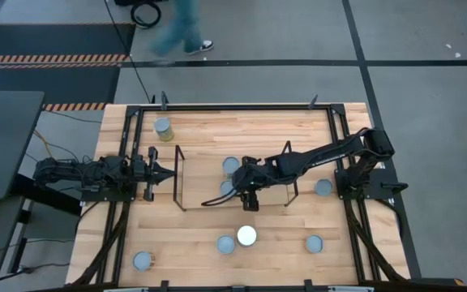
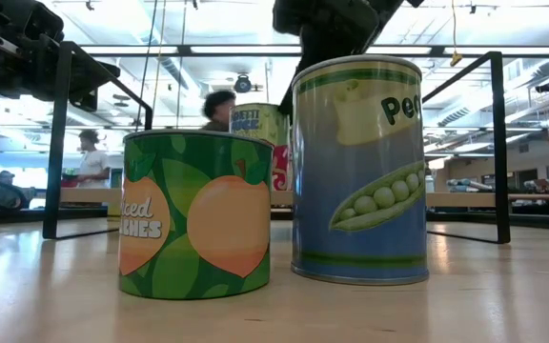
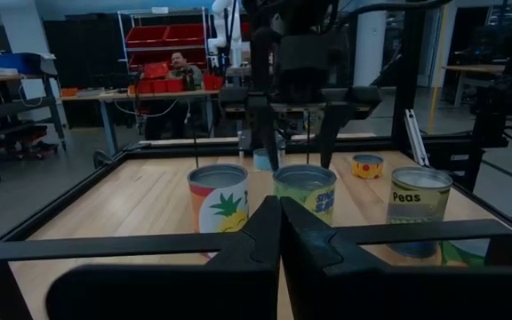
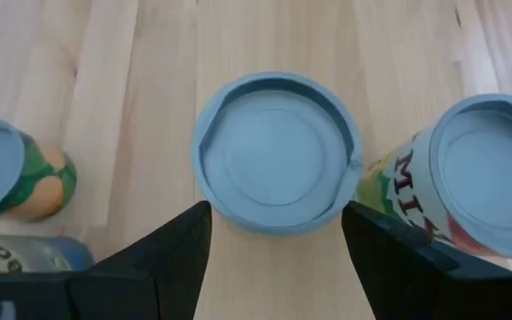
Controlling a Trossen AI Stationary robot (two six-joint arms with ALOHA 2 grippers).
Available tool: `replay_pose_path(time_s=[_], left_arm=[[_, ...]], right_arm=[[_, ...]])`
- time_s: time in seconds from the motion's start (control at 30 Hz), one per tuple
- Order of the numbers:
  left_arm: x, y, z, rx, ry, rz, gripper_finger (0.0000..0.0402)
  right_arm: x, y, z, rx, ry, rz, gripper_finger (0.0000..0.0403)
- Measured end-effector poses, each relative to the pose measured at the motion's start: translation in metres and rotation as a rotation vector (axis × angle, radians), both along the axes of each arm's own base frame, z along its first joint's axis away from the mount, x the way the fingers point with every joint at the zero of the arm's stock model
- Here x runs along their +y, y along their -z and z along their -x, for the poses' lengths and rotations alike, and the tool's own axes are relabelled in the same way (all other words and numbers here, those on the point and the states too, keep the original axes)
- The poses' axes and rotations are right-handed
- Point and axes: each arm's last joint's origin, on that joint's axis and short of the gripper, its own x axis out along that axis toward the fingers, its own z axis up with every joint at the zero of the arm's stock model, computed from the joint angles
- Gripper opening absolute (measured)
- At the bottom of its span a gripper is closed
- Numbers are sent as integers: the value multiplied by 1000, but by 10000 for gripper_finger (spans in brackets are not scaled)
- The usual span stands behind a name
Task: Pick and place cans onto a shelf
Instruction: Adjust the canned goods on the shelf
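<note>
Your right tool (image 4: 274, 236) hangs open directly above a can (image 4: 276, 151) on the shelf (image 1: 201, 174), fingers either side of its lid, seemingly not touching. Your left tool (image 1: 162, 171) waits closed at the shelf's left end. Other cans stand scattered on the counter (image 1: 193, 235).

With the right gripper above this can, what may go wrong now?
1. The right gripper hangs open over a can with a dented rim; if it descends off-centre, a finger may strike the lid.
2. A neighbouring can stands close on one side; the finger there may knock it over.
3. The black wire frame of the shelf is near the arm and could be hit while lifting.
</note>
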Motion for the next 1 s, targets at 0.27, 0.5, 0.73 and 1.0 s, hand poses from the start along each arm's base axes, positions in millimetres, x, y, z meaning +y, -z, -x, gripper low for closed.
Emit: replay_pose_path(time_s=[0.27, 0.5, 0.73, 1.0], left_arm=[[0, 0, 0, -1, 0, 0, 11], [0, 0, 0, -1, 0, 0, 11], [0, 0, 0, -1, 0, 0, 11], [0, 0, 0, -1, 0, 0, 11]], right_arm=[[-13, -18, 17, 98, 31, 127, 260], [-50, 1, 6, 153, 150, 232, 260], [-65, 1, -3, 77, 168, 196, 260], [-71, -3, -8, 24, 164, 210, 260]])
